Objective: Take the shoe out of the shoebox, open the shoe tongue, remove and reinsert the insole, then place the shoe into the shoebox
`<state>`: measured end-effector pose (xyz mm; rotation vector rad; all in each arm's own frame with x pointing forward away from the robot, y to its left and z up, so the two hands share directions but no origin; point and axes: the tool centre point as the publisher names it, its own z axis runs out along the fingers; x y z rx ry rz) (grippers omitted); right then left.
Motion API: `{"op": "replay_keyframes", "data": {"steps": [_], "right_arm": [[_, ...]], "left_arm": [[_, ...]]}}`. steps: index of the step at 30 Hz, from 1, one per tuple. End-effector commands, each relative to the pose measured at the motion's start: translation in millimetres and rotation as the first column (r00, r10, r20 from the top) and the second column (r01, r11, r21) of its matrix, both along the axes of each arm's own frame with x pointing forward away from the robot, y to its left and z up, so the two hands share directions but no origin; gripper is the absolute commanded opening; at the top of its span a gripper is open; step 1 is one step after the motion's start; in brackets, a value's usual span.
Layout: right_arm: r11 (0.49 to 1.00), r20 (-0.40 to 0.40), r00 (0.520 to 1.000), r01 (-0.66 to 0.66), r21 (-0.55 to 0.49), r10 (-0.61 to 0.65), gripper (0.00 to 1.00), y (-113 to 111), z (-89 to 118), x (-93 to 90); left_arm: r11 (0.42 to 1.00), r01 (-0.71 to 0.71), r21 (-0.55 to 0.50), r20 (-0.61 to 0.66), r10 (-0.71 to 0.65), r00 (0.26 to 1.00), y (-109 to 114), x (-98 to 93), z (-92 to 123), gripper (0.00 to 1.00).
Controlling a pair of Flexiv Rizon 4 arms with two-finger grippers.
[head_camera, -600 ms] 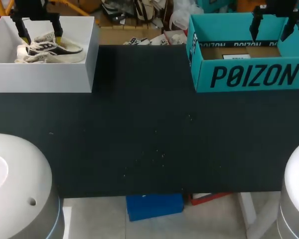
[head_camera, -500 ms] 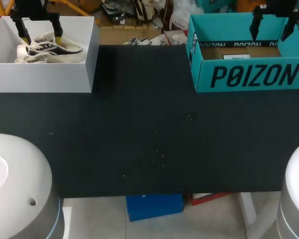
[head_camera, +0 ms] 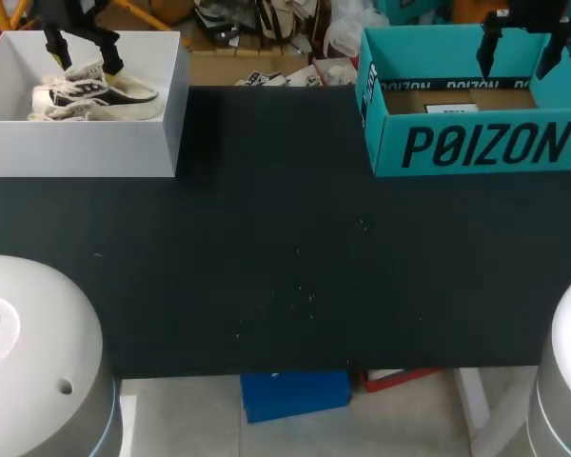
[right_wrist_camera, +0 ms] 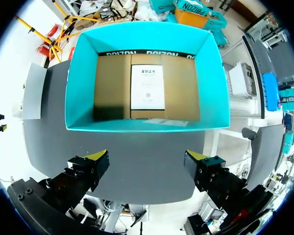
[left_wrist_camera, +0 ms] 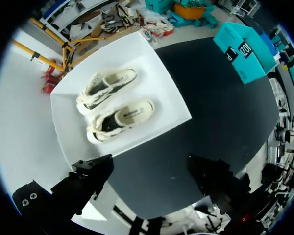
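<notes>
Two cream and black shoes (head_camera: 100, 95) lie side by side in the white shoebox (head_camera: 86, 148) at the table's far left. In the left wrist view the shoes (left_wrist_camera: 118, 117) rest on their soles on the shoebox (left_wrist_camera: 169, 100) floor. My left gripper (head_camera: 81, 55) hangs open above them, touching neither; its fingers (left_wrist_camera: 90, 174) stand wide apart over the box's near wall. My right gripper (head_camera: 521, 48) hovers open over the teal shoebox (head_camera: 476, 143) at the far right, fingertips (right_wrist_camera: 97, 157) spread above its near wall, holding nothing.
The teal shoebox (right_wrist_camera: 83, 83) holds only a white paper slip (right_wrist_camera: 147, 87) on its brown floor. A broad stretch of dark table (head_camera: 285, 248) lies between the two boxes and toward the front edge.
My left gripper has shifted slightly right and turned a little above the white shoebox. The right arm and both boxes are as before.
</notes>
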<state>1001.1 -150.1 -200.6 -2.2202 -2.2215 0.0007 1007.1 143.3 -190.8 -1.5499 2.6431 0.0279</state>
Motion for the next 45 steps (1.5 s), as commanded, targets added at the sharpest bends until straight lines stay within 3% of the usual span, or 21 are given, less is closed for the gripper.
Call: {"op": "replay_keyframes", "data": {"steps": [1, 2, 4, 6, 7, 8, 19, 21, 22, 23, 25, 27, 30, 33, 34, 38, 43, 45], "right_arm": [[1.0, -0.001, 1.0, 0.0, 0.0, 0.0, 1.0, 0.0, 0.3, -0.1], [1.0, -0.001, 1.0, 0.0, 0.0, 0.0, 1.0, 0.0, 0.3, -0.1], [1.0, -0.001, 1.0, 0.0, 0.0, 0.0, 1.0, 0.0, 0.3, -0.1], [1.0, -0.001, 1.0, 0.0, 0.0, 0.0, 1.0, 0.0, 0.3, -0.1], [1.0, -0.001, 1.0, 0.0, 0.0, 0.0, 1.0, 0.0, 0.3, -0.1], [1.0, -0.001, 1.0, 0.0, 0.0, 0.0, 1.0, 0.0, 0.3, -0.1], [1.0, -0.001, 1.0, 0.0, 0.0, 0.0, 1.0, 0.0, 0.3, -0.1], [1.0, -0.001, 1.0, 0.0, 0.0, 0.0, 1.0, 0.0, 0.3, -0.1], [1.0, -0.001, 1.0, 0.0, 0.0, 0.0, 1.0, 0.0, 0.3, -0.1], [1.0, -0.001, 1.0, 0.0, 0.0, 0.0, 1.0, 0.0, 0.3, -0.1], [1.0, -0.001, 1.0, 0.0, 0.0, 0.0, 1.0, 0.0, 0.3, -0.1], [1.0, -0.001, 1.0, 0.0, 0.0, 0.0, 1.0, 0.0, 0.3, -0.1], [1.0, -0.001, 1.0, 0.0, 0.0, 0.0, 1.0, 0.0, 0.3, -0.1], [1.0, -0.001, 1.0, 0.0, 0.0, 0.0, 1.0, 0.0, 0.3, -0.1], [1.0, -0.001, 1.0, 0.0, 0.0, 0.0, 1.0, 0.0, 0.3, -0.1], [1.0, -0.001, 1.0, 0.0, 0.0, 0.0, 1.0, 0.0, 0.3, -0.1], [1.0, -0.001, 1.0, 0.0, 0.0, 0.0, 1.0, 0.0, 0.3, -0.1], [1.0, -0.001, 1.0, 0.0, 0.0, 0.0, 1.0, 0.0, 0.3, -0.1]], "left_arm": [[0.995, 0.103, 0.016, 0.008, -0.103, 0.995, 0.1, -2.1, 0.2, 1.0], [0.984, 0.178, 0.008, 0.068, -0.178, 0.982, -2.5, 1.5, 2.7, 1.0], [0.914, 0.384, 0.132, 0.114, -0.399, 0.91, -3.2, 9.8, 7.5, 1.0], [0.767, 0.627, 0.134, 0.099, -0.64, 0.762, -6.2, 13.9, 8.6, 1.0], [0.687, 0.713, 0.142, 0.135, -0.727, 0.673, -6.5, 12.7, 11.8, 1.0], [0.643, 0.751, 0.149, 0.154, -0.766, 0.624, -4.8, 11.9, 13.8, 1.0], [0.643, 0.751, 0.149, 0.154, -0.766, 0.624, -4.8, 11.9, 13.8, 1.0], [0.603, 0.779, 0.171, 0.142, -0.798, 0.586, -2.8, 12.9, 7.4, 1.0], [0.611, 0.769, 0.185, 0.125, -0.791, 0.599, 2.6, 16.3, 6.1, 0.98], [0.597, 0.78, 0.189, 0.128, -0.802, 0.583, 7.5, 19.8, 5.6, 0.89], [0.605, 0.776, 0.179, 0.134, -0.796, 0.59, 20.2, 29.0, 3.6, 1.0], [0.595, 0.783, 0.182, 0.11, -0.804, 0.585, 30.7, 37.0, -1.0, 1.0], [0.613, 0.77, 0.177, 0.089, -0.789, 0.608, 44.4, 46.7, -9.1, 0.87], [0.635, 0.757, 0.152, 0.081, -0.772, 0.631, 54.1, 54.6, -19.8, 1.0], [0.637, 0.755, 0.155, 0.076, -0.77, 0.634, 56.3, 57.1, -23.3, 1.0], [0.639, 0.754, 0.154, 0.069, -0.768, 0.637, 63.1, 67.4, -35.7, 0.95], [0.637, 0.754, 0.157, 0.059, -0.769, 0.637, 70.8, 83.2, -54.1, 0.78], [0.636, 0.755, 0.158, 0.055, -0.769, 0.636, 71.9, 86.2, -60.2, 0.81]]}}
